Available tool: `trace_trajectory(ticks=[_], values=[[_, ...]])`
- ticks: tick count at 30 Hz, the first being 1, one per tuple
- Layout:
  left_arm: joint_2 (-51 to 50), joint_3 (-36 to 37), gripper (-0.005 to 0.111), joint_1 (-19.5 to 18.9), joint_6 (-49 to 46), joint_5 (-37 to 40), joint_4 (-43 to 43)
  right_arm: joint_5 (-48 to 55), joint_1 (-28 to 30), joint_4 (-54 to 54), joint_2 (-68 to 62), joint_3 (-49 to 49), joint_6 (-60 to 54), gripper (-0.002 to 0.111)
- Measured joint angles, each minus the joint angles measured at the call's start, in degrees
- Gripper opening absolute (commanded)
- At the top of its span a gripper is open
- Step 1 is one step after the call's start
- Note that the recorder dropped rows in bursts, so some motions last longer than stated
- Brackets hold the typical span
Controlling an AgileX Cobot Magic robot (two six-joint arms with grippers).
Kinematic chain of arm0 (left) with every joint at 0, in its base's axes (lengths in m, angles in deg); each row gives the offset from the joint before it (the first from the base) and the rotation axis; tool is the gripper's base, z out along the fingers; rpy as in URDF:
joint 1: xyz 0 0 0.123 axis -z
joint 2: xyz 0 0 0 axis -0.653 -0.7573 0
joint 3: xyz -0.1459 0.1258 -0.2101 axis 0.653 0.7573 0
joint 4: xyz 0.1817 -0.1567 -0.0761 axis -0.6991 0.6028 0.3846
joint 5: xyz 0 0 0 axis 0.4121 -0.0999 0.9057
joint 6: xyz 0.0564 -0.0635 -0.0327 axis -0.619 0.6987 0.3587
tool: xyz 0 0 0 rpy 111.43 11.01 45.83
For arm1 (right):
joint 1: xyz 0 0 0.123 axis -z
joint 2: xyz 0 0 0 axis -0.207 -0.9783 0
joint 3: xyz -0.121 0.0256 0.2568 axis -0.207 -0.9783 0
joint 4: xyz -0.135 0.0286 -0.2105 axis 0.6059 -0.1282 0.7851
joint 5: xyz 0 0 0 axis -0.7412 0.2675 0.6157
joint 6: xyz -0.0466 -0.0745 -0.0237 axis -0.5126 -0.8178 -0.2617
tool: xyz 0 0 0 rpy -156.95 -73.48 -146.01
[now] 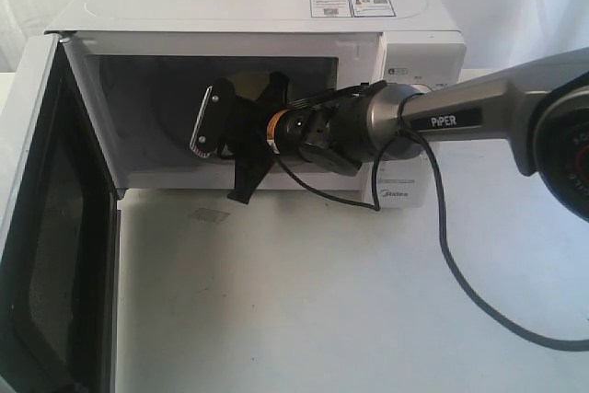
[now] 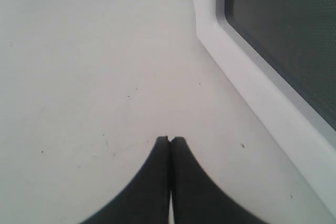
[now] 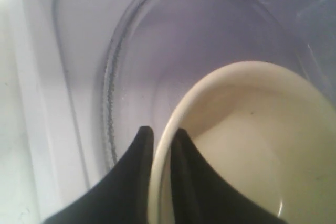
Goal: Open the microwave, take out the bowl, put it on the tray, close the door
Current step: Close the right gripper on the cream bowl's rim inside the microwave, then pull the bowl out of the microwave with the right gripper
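Note:
The white microwave (image 1: 276, 6) stands at the back with its door (image 1: 37, 227) swung wide open to the left. My right gripper (image 1: 213, 126) reaches into the cavity and blocks most of the bowl from the exterior view. In the right wrist view the pale cream bowl (image 3: 252, 129) sits on the glass turntable (image 3: 157, 51). The right gripper (image 3: 161, 132) is shut on its rim, one finger inside and one outside. My left gripper (image 2: 170, 140) is shut and empty over the table, beside the door's dark window (image 2: 278, 40). No tray is in view.
The white tabletop (image 1: 322, 301) stretches in front of the microwave. A black cable (image 1: 460, 283) hangs from the right arm and loops over the table. The right arm covers the knob panel.

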Motion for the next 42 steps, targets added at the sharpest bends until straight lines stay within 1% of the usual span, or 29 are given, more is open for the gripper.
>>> trace_trajectory(ticks=[8,13,21,30,39,42], values=[[0.00,0.00,0.000,0.00,0.00,0.00,0.00,2.86,-0.31,0.00,2.03,0.00,0.00,0.000],[0.00,0.00,0.000,0.00,0.00,0.00,0.00,6.21,-1.70,0.00,4.37,0.00,0.00,0.000],[0.00,0.00,0.000,0.00,0.00,0.00,0.00,17.75,-6.94,-1.28,8.41,-0.10,0.04,0.000],[0.00,0.00,0.000,0.00,0.00,0.00,0.00,20.73,-12.25,-6.09,14.95,-6.49,0.04,0.000],[0.00,0.00,0.000,0.00,0.00,0.00,0.00,21.92,-16.15,-9.89,22.35,-14.36,0.04,0.000],[0.00,0.00,0.000,0.00,0.00,0.00,0.00,23.88,-17.69,-10.38,25.42,-16.45,0.04,0.000]])
